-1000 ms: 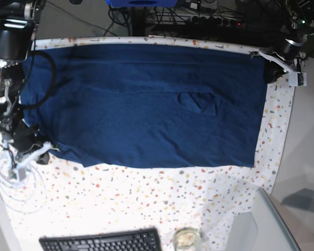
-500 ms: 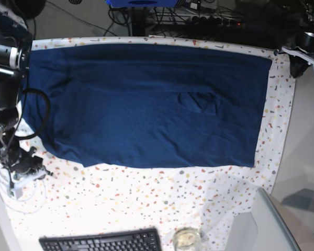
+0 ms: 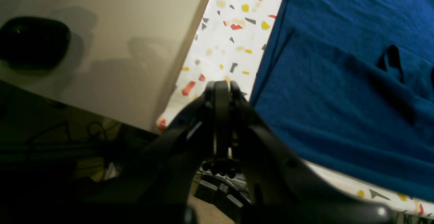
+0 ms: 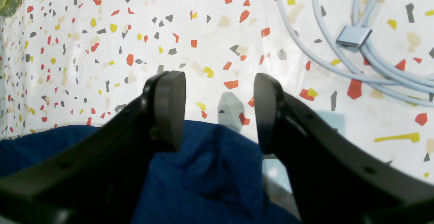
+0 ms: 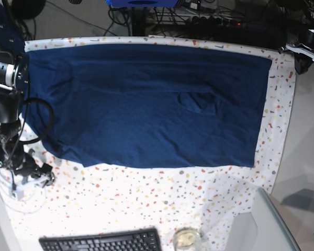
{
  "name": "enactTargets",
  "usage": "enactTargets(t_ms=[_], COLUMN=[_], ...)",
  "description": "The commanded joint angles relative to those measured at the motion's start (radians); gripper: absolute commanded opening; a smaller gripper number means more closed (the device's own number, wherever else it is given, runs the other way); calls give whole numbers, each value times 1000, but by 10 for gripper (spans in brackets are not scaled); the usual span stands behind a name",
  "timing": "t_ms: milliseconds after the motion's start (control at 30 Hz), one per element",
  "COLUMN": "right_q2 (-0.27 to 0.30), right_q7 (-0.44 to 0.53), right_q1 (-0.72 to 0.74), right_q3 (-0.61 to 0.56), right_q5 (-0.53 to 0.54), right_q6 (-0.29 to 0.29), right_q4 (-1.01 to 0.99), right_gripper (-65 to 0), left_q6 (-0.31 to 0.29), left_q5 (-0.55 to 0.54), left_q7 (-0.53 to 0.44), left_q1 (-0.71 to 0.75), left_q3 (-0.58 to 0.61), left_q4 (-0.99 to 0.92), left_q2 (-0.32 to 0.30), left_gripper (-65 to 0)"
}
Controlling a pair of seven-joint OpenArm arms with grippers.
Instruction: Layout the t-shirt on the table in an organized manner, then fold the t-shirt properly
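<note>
Opening on the right side now. My right pincer [image 4: 219, 112] has gone from clamped to parted, its pads standing apart with a corner of the t-shirt [image 5: 146, 104] lying slack under them, no longer gripped. A second back that pincer sat pinched at the shirt's lower left corner in the base view; it has since drawn off toward the pale cable [image 4: 342, 64] beside that corner. My left pincer [image 3: 222, 115] is shut tight on nothing and has pulled clear of the shirt's far right edge, hovering off the table [image 5: 146, 204] rim.

T-shirt lies spread flat as a wide rectangle across the table, well above the keyboard [image 5: 100, 241] and the glass jar [image 5: 187, 238]. A small dark fold sits right of its centre.

My read: layout stage about done, edges fairly straight. Folding not yet begun.
</note>
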Motion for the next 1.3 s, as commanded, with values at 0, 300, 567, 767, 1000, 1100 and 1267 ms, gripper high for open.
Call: enactTargets(t_ms=[0, 300, 567, 767, 1000, 1100, 1267], right_q2=[16, 18, 16, 16, 16, 16, 16], right_q7=[29, 170, 212, 210, 207, 205, 132], right_q1=[31, 15, 12, 2, 0, 0, -74], right_q3=[2, -182, -244, -244, -244, -244, -236], right_q5=[8, 7, 7, 7, 8, 10, 14], right_q6=[3, -1, -122, -151, -149, -149, -149], right_q4=[13, -125, -191, -191, -186, -182, 7], right_gripper=[-339, -336, -336, -362, -633, -650, -647], left_q6=[-3, -3, -3, -3, -3, -3, -3], left_q5=[-14, -14, -13, -13, -13, -11, -6], left_q7=[-20, -20, -20, -20, -20, -20, -20], left_q1=[5, 8, 3, 2, 0, 0, -1], left_q3=[-8, -8, -8, -8, 0, 0, 0], left_q4=[18, 17, 15, 15, 15, 15, 15], left_q2=[-10, -2, -2, -4, -4, -4, -6], left_gripper=[-650, -650, -650, -650, -650, -650, -650])
